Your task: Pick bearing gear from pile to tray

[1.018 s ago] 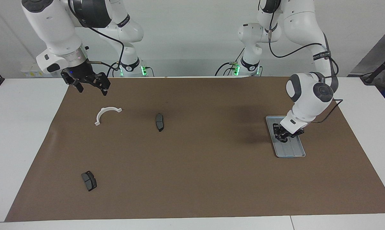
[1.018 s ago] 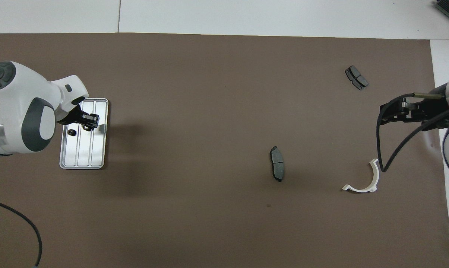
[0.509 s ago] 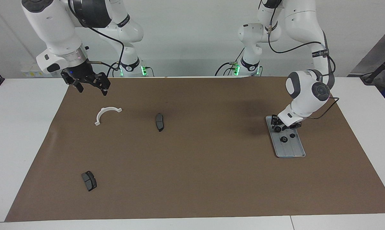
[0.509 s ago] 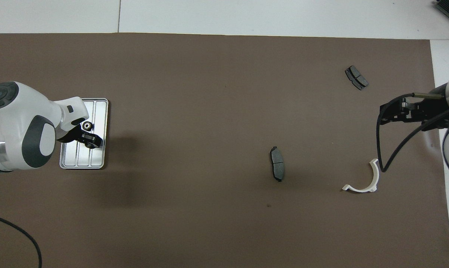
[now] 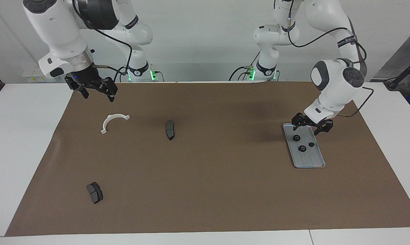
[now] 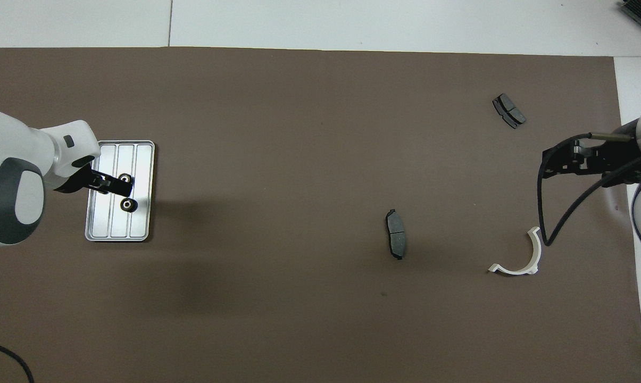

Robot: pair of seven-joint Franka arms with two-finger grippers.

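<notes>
Brown mat: three gears (image 5: 296,138) lie in the tray (image 5: 315,161) under the raised, released left hand (image 5: 308,124).

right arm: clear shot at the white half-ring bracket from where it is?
Probably yes. The right pincer hangs open above the mat's robot-side edge, close to the white half-ring bracket, which lies on the mat. The nearest brake pad lies well apart from the bracket, toward the left arm's end.

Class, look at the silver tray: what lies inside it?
In the tray lie three small black gears. Overhead, the left gripper hangs above it, covering one gear.
</notes>
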